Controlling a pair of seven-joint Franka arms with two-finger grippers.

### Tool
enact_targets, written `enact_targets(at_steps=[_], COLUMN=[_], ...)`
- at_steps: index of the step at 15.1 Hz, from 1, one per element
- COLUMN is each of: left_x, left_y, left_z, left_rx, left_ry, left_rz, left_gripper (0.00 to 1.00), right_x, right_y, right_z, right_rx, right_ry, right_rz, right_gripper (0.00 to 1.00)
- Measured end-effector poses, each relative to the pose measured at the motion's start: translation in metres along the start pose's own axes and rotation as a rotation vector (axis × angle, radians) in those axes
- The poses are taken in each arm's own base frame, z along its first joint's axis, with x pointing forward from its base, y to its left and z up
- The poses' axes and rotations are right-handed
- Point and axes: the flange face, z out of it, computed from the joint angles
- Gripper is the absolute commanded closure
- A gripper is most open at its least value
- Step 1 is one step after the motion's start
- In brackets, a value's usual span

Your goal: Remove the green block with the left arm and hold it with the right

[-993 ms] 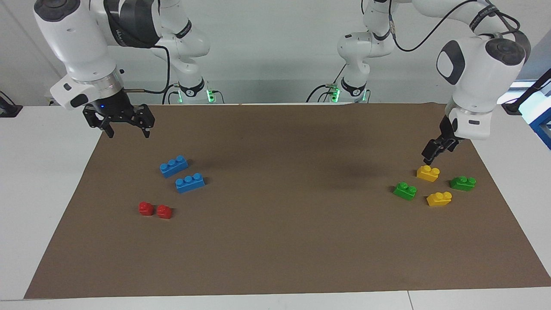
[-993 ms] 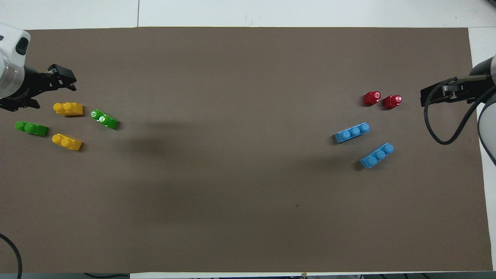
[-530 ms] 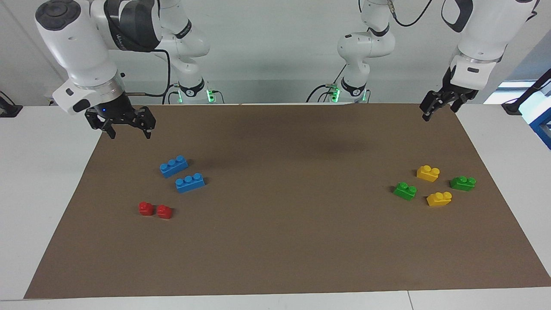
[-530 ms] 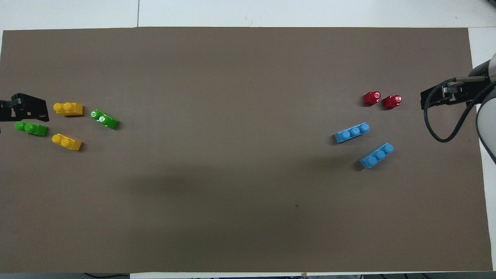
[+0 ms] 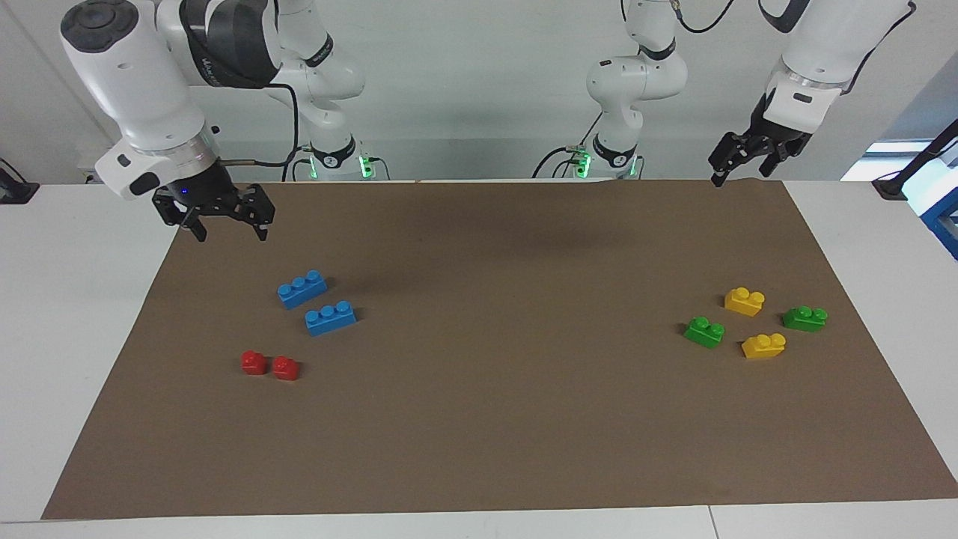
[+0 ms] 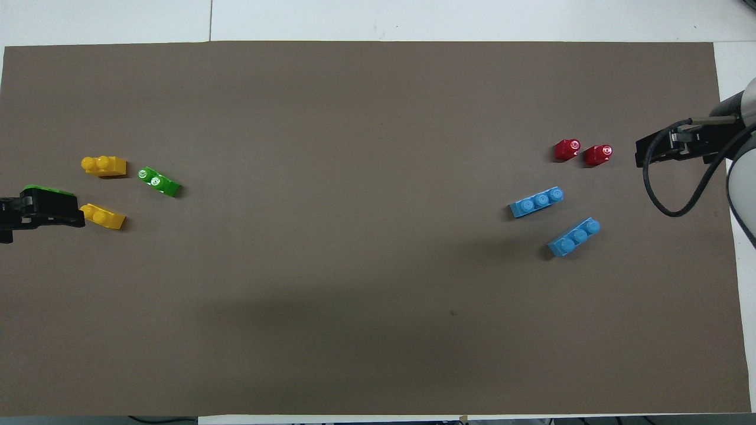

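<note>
Two green blocks lie on the brown mat at the left arm's end: one toward the table's middle, one toward the mat's edge. In the overhead view the first green block shows whole, while the second is mostly covered by my left gripper. My left gripper is open and empty, raised high above that end of the mat, apart from all the blocks. My right gripper is open and empty, hovering over the mat's edge at the right arm's end; it also shows in the overhead view.
Two yellow bricks lie among the green ones. Two blue three-stud bricks and two small red bricks lie below the right gripper. White table surrounds the mat.
My left gripper has risen higher over the mat and drawn back toward its base. The right gripper has barely shifted. No block has moved.
</note>
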Motion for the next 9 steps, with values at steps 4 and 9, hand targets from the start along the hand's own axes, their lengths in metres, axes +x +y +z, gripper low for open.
enact_targets(at_steps=[4, 9], left_x=[0.002, 0.019], left_y=[-0.001, -0.003], left_z=[0.001, 0.015], left_rx=[-0.006, -0.009], left_ry=[0.029, 0.01], left_rz=[-0.001, -0.009], left_gripper=[0.0, 0.0], right_x=[0.0, 0.0], right_y=[0.0, 0.0], right_z=[0.0, 0.0], right_rx=[0.0, 0.001], right_ry=[0.0, 0.0], right_rz=[0.0, 0.0], right_gripper=[0.0, 0.0])
